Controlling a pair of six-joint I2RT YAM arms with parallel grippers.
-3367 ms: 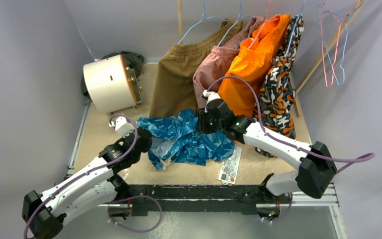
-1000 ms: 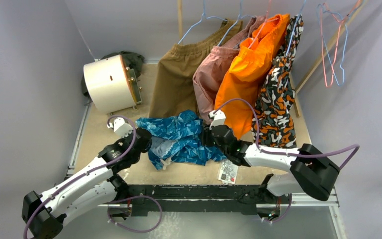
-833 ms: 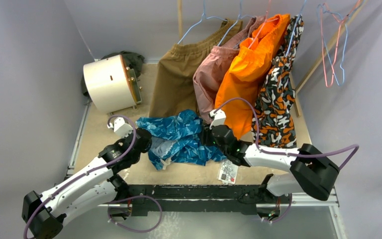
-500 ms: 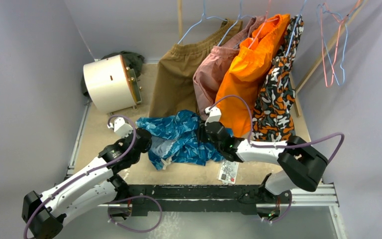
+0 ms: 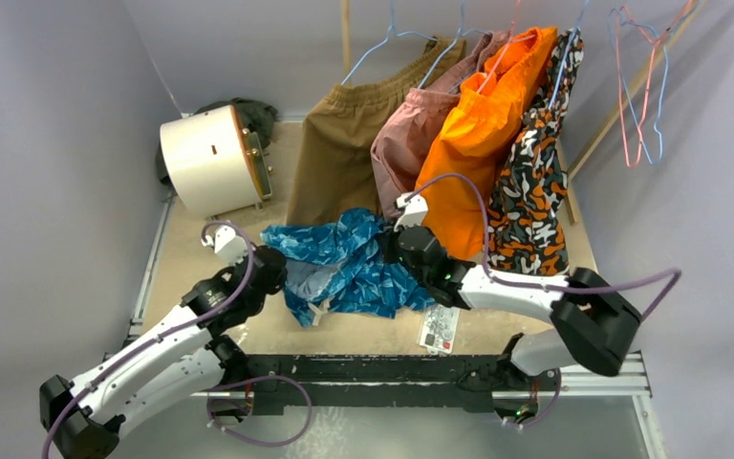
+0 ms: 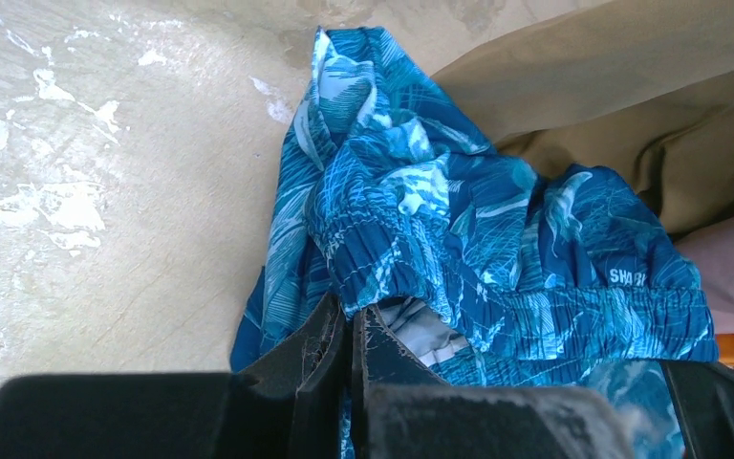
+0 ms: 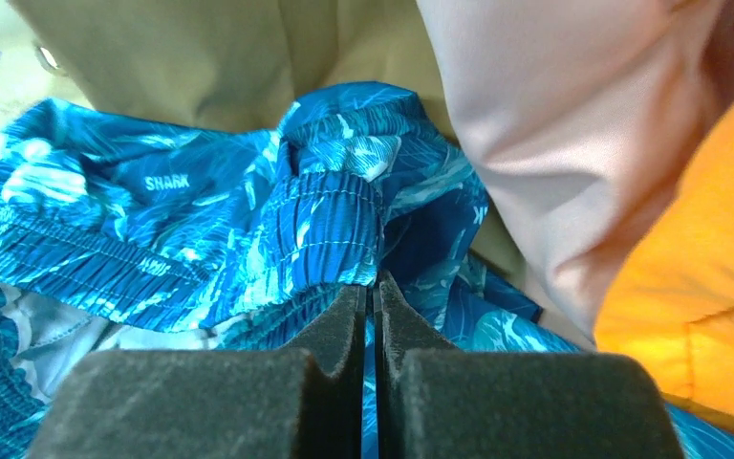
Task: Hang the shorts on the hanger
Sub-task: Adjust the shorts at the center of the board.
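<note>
We hold the shorts (image 5: 354, 273) by the waistband, left gripper (image 6: 354, 325) clamped shut at their nine o'clock edge, right gripper (image 7: 373, 292) pinching at two o'clock.

Gray walls (image 5: 57, 96), beige tbl (image 5: 363, 330)

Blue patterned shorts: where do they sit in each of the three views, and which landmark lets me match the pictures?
Top external: the shorts lie crumpled in the middle of the table.
Left wrist: the shorts fill the centre and right.
Right wrist: the shorts fill the left and centre.
Shared landmark: the brown shorts just behind them in every view.
</note>
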